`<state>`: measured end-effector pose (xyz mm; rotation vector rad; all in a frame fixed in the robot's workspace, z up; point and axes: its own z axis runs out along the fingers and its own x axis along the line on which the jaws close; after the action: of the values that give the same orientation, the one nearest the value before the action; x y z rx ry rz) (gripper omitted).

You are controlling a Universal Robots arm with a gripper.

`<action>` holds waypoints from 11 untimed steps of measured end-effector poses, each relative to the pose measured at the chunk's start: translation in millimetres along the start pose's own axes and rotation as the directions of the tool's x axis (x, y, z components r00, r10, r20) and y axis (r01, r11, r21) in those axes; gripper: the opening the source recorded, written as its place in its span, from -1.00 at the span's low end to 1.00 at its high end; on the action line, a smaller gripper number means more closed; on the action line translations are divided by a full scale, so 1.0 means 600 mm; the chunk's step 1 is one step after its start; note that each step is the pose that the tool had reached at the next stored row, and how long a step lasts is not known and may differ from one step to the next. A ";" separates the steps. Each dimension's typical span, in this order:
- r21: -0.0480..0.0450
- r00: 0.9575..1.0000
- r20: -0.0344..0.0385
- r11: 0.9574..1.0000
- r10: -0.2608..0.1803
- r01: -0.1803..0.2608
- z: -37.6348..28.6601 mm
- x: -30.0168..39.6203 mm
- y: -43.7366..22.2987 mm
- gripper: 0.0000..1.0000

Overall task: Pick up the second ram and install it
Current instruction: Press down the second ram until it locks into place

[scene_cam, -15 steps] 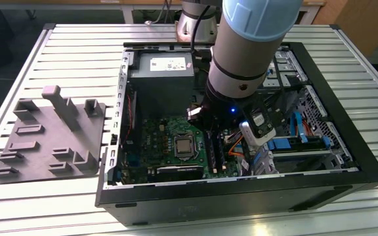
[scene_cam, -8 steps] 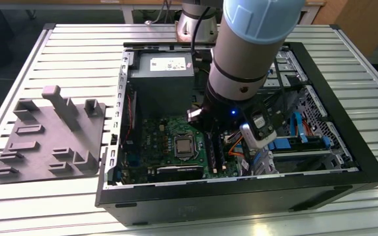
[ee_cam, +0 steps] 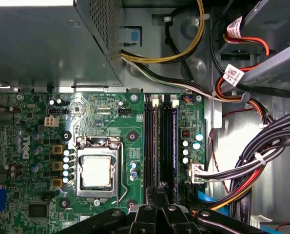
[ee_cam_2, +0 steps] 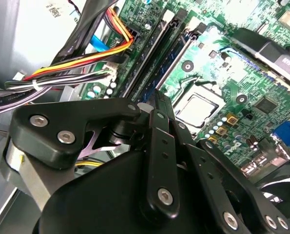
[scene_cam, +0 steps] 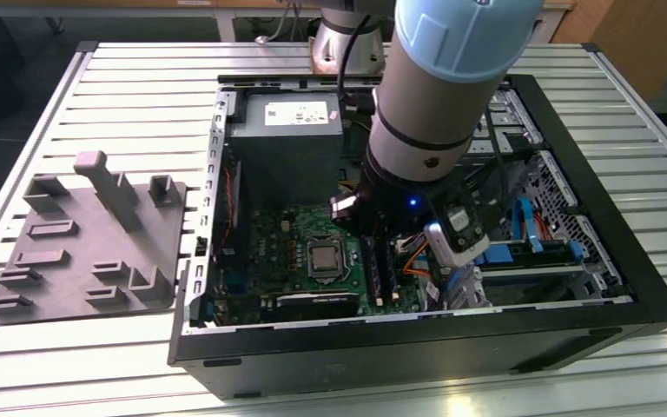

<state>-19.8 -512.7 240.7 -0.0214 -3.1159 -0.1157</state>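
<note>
The second ram [ee_cam_2: 171,63] is a dark blue strip lying along one of the black slot rails on the green motherboard, beside the processor socket [ee_cam: 97,170]. In the first wrist view the ram [ee_cam: 167,141] runs between white end clips. My gripper [ee_cam_2: 157,100] hangs over the near end of these slots, its black fingers pressed together with no gap showing. Whether the fingertips [ee_cam: 158,189] touch the stick is hidden. In the exterior view the gripper [scene_cam: 371,243] reaches down inside the open computer case [scene_cam: 426,347].
A grey power supply [scene_cam: 287,148] sits at the case's far end. Cable bundles [ee_cam: 261,161] crowd the space beside the slots, coloured wires [ee_cam_2: 76,63] close to the fingers. A grey moulded tray [scene_cam: 90,243] lies on the slatted table at the exterior view's left.
</note>
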 end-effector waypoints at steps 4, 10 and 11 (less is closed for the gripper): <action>0.000 1.000 0.000 1.000 0.000 0.000 0.000 0.000 -0.003 -0.79; 0.000 1.000 0.000 1.000 0.000 0.000 0.000 0.000 -0.009 -0.79; 0.000 1.000 0.000 1.000 0.000 0.000 0.000 0.000 -0.010 -0.79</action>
<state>-19.8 -519.0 240.4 -0.0215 -3.1159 -0.1157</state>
